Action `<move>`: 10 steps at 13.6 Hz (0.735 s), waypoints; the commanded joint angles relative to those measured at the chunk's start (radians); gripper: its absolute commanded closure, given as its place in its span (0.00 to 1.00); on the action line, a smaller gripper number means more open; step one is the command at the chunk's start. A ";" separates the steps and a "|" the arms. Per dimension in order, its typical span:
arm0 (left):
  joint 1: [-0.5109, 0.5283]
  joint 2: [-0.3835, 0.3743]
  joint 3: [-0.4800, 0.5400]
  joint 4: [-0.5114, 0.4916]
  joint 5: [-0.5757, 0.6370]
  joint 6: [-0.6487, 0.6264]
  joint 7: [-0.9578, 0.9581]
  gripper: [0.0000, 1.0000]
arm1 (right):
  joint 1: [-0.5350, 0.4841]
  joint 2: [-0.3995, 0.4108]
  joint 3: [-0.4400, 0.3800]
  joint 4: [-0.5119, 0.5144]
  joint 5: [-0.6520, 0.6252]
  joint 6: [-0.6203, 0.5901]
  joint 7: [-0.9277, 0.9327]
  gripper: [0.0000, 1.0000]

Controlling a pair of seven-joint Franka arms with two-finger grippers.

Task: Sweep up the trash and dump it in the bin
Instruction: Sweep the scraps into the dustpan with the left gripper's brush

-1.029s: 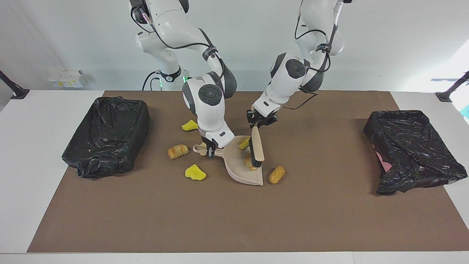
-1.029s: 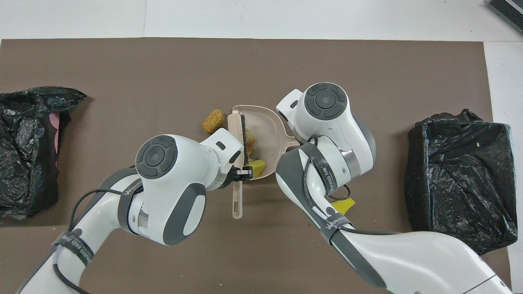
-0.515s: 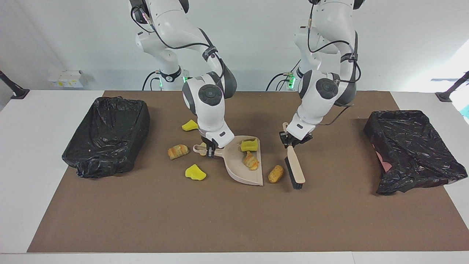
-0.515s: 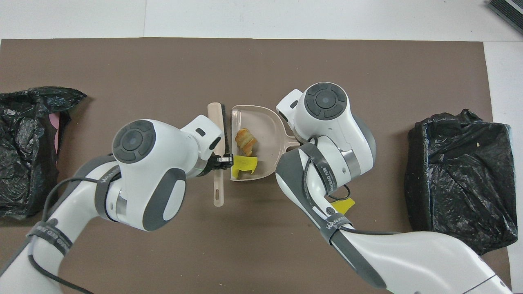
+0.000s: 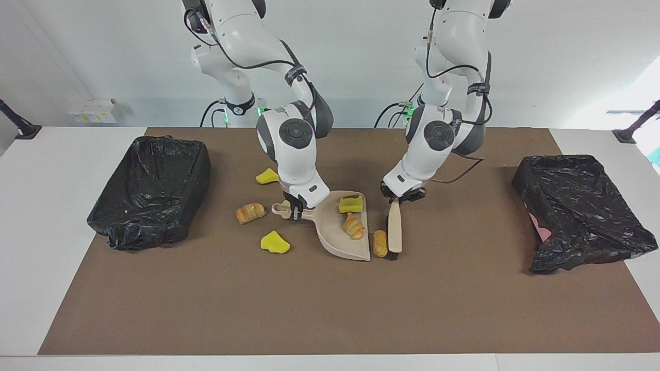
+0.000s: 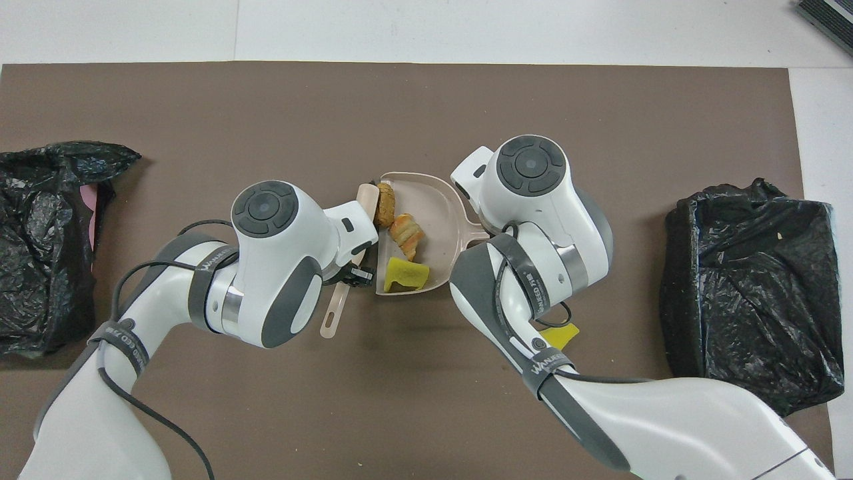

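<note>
- The step in hand, as I judge it, is the sweeping: the left claw [image 5: 396,200] is clamped on the handle of the beige brush with black bristles [image 5: 394,234], and the brush stands on the brown mat of the worktop [image 5: 309,309], just beside the open edge of the beige plastic dustpan [image 5: 335,242]
- The right claw [image 5: 296,210] is clamped on the handle of the dustpan and holds it flat on the mat
- Between the brush and the dustpan edge lies one golden-brown pastry-like lump [image 5: 380,243]; the brush touches it, and it is right at the lip of the pan
- Already in the pan are a yellow foam-like chunk [image 5: 351,204] and a striped tan pastry lump [image 5: 353,226]
- Not yet gathered: a tan pastry lump [image 5: 250,212] and a yellow chunk [image 5: 275,242] on the mat toward the right arm's end, one more yellow chunk [image 5: 267,176] nearer to the robots, and a small tan piece partly hidden by the right claw
- Two bins lined with black plastic bags stand at the ends of the worktop, one at the right arm's end [image 5: 152,188] and one at the left arm's end [image 5: 577,206]
- The next move calls for a short push of the brush toward the pan, low enough that the lump rolls over the lip and does not slip past the bristles; the right claw must keep the pan steady
</note>
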 commanded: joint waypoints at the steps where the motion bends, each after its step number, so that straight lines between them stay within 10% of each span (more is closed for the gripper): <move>1: -0.043 -0.017 0.010 0.001 -0.047 -0.004 0.064 1.00 | -0.010 -0.003 0.007 -0.003 -0.015 0.006 -0.030 1.00; 10: 0.069 -0.179 0.033 -0.087 0.012 -0.157 -0.231 1.00 | -0.014 -0.003 0.007 -0.005 -0.015 0.006 -0.030 1.00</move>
